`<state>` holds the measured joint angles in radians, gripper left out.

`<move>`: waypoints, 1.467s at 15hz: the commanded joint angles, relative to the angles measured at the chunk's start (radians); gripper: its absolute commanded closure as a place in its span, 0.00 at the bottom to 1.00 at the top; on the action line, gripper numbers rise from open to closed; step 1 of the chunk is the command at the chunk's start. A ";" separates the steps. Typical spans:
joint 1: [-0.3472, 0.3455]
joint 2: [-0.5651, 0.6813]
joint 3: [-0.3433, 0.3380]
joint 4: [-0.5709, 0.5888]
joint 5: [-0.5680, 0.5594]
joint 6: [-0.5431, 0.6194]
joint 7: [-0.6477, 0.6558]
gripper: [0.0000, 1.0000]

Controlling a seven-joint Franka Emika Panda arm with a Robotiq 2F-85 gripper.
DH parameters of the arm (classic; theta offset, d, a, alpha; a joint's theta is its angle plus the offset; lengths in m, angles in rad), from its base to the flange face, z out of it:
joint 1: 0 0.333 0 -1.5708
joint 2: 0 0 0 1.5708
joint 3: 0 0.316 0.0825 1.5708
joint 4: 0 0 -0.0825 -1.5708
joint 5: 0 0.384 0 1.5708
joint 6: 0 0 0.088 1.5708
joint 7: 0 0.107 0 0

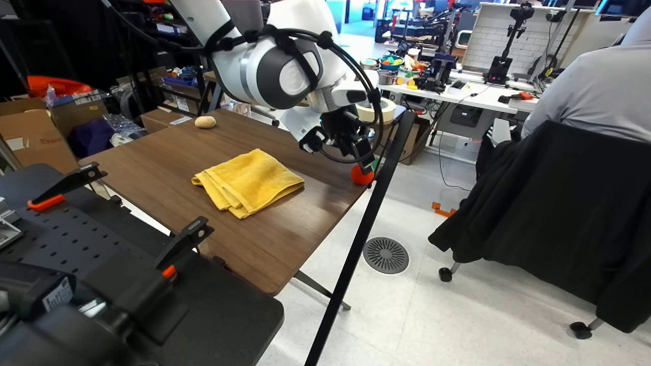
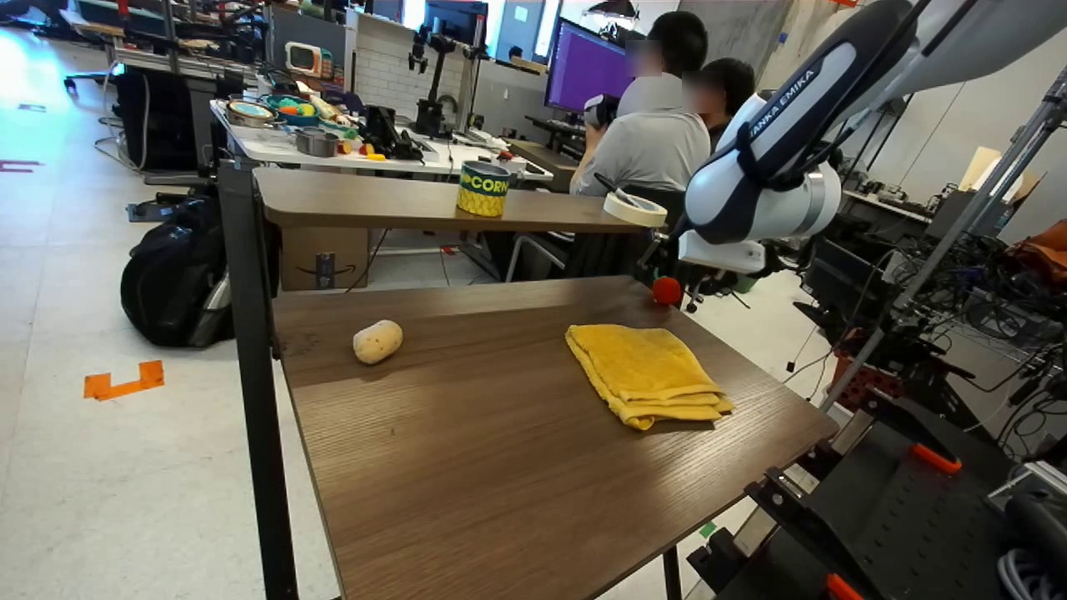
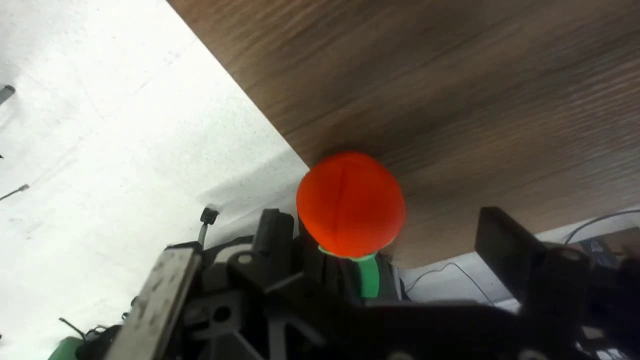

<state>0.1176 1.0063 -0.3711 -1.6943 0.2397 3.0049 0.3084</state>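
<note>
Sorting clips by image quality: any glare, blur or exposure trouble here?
Wrist view: floor nearly washed out, end effector dark and soft-edged, red object strongly saturated; in an exterior view: sheen on the tabletop, black equipment blurred at lower left.

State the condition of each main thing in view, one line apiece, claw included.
Claw, open, holding nothing
Red round object, ungripped, at the corner of the table
Yellow cloth, folded, on the table
Potato-like object, lying on the table
Corn tin, upright on the raised shelf
Tape roll, lying on its flat side
Monitor, lit, purple
</note>
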 commanded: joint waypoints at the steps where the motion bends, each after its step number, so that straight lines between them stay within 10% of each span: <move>1: -0.009 -0.011 0.005 0.023 -0.047 -0.117 0.028 0.00; 22: 0.036 0.015 -0.078 0.034 -0.041 -0.055 0.195 0.00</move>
<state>0.1250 1.0080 -0.4099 -1.6586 0.2169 2.9467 0.4550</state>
